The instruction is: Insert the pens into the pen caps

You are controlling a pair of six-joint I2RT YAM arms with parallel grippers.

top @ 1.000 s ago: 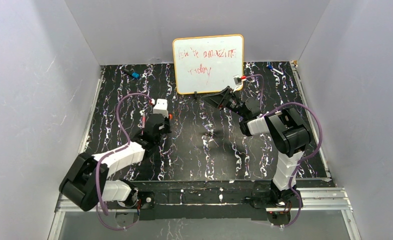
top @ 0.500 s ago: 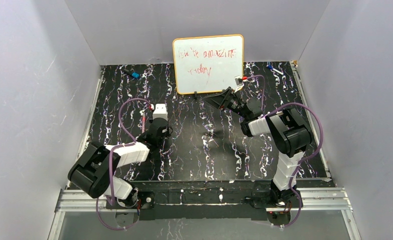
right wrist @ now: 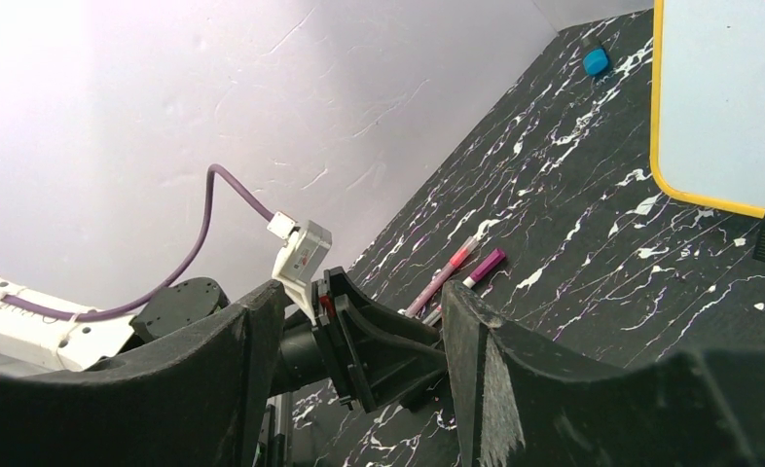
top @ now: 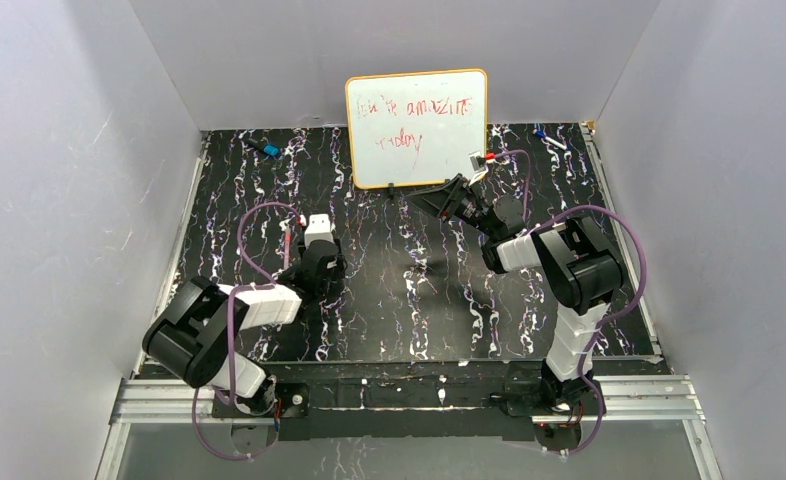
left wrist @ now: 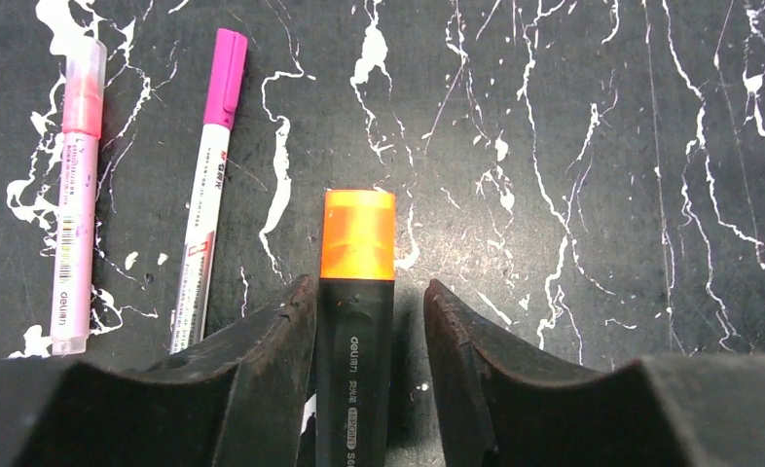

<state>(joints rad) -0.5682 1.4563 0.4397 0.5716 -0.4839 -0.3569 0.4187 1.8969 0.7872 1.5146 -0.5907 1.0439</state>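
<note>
Three pens lie side by side on the black mat. In the left wrist view I see a pale pink pen [left wrist: 75, 195], a white pen with a magenta cap [left wrist: 208, 185] and a thick black marker with an orange end [left wrist: 356, 321]. My left gripper [left wrist: 369, 285] is open and low over the mat. Its jaws straddle the black marker, the left finger [left wrist: 262, 360] against it and the right finger apart. No loose cap shows. My right gripper [right wrist: 364, 292] is open and empty, raised in the air [top: 424, 200] and facing the left gripper [top: 314, 255].
A small whiteboard [top: 417, 128] with red writing stands at the back middle, just behind the right gripper. Blue-tipped pens lie at the back left [top: 267, 149] and back right [top: 547, 137]. Grey walls enclose the mat on three sides.
My left gripper has drawn back toward the arm bases and dropped over the pens, with its arm folding in. The right arm has barely moved.
</note>
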